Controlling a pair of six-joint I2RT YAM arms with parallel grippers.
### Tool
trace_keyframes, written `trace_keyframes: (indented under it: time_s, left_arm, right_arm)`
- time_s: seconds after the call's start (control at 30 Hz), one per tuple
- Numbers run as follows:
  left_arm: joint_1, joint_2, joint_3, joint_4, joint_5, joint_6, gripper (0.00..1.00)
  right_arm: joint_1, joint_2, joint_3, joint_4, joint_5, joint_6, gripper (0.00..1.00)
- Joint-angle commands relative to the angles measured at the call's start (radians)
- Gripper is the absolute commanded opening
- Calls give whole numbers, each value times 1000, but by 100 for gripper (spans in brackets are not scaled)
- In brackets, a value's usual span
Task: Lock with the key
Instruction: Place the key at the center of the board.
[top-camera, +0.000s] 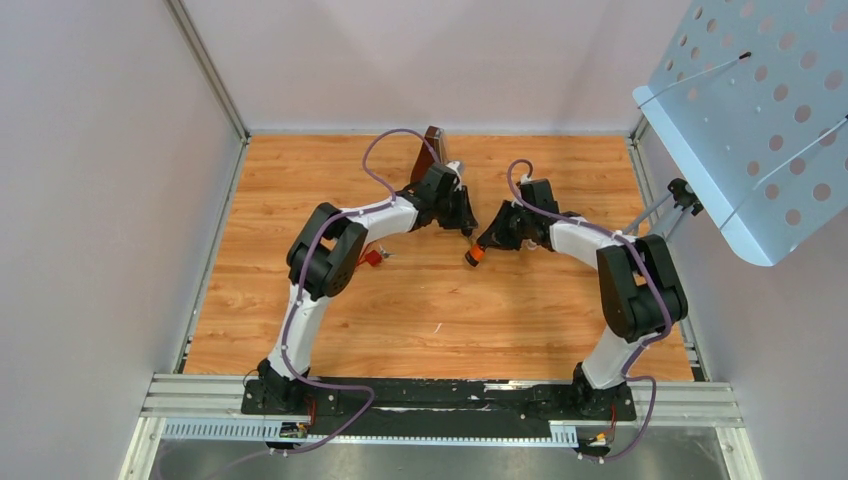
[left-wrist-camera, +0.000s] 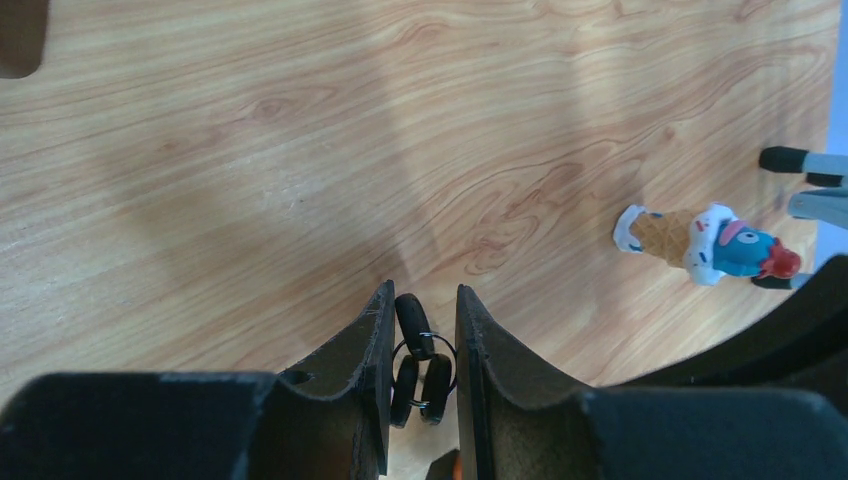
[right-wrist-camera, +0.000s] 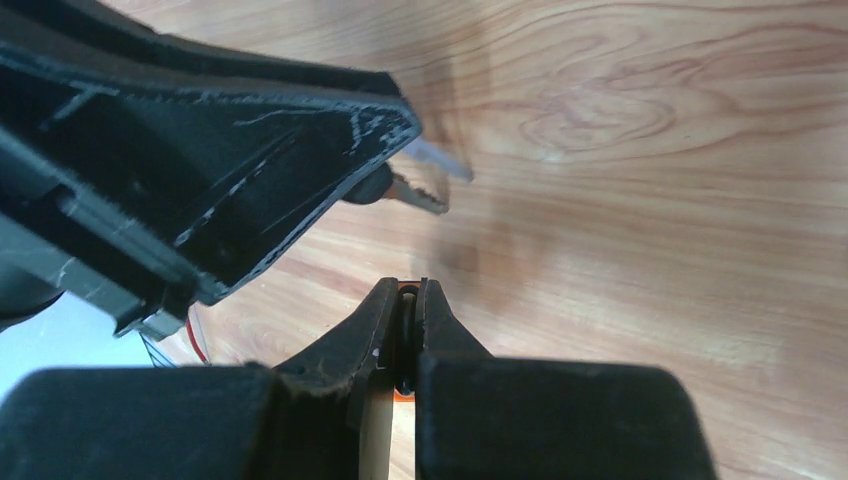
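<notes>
My left gripper (top-camera: 467, 226) is at mid-table, its fingers (left-wrist-camera: 372, 340) closed on a bunch of black-headed keys (left-wrist-camera: 420, 362) on a wire ring. The key blades (right-wrist-camera: 422, 188) stick out past its finger in the right wrist view. My right gripper (top-camera: 480, 246) faces it from the right, shut on a small orange padlock (top-camera: 474, 257). Only a sliver of orange and a dark part (right-wrist-camera: 407, 300) show between its fingers. The two grippers are tip to tip, a short gap between key blades and lock.
An ice-cream-cone toy (left-wrist-camera: 705, 243) lies on the wooden table (top-camera: 300, 180) near black stand feet (left-wrist-camera: 790, 160). A brown object (top-camera: 430, 150) stands at the back. A small red item (top-camera: 373, 258) lies beside my left arm. A perforated panel (top-camera: 760, 120) overhangs the right side.
</notes>
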Motion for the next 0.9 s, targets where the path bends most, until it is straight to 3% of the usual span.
trace_keyframes:
  time_s: [0.0, 0.13, 0.3, 0.4, 0.57, 0.73, 0.87]
  left_arm:
    - [-5, 24, 67, -112, -9, 90, 29]
    - [5, 20, 80, -132, -30, 107, 45]
    - [21, -10, 68, -123, -43, 114, 55]
    - [25, -40, 66, -124, -64, 136, 61]
    - [25, -143, 19, -148, -136, 172, 61]
    - [25, -326, -158, -114, -317, 177, 63]
    - [26, -473, -267, -128, -457, 200, 73]
  right_arm:
    - [-45, 31, 49, 77, -69, -5, 0]
    - [-54, 68, 65, 78, -71, -3, 4]
    - [-55, 125, 92, 84, -74, -5, 11]
    - [-55, 135, 102, 82, -41, -6, 23]
    - [-55, 129, 136, 54, 28, -7, 41]
    - [-36, 103, 156, 43, 141, -56, 69]
    - [10, 67, 169, 35, 249, -107, 84]
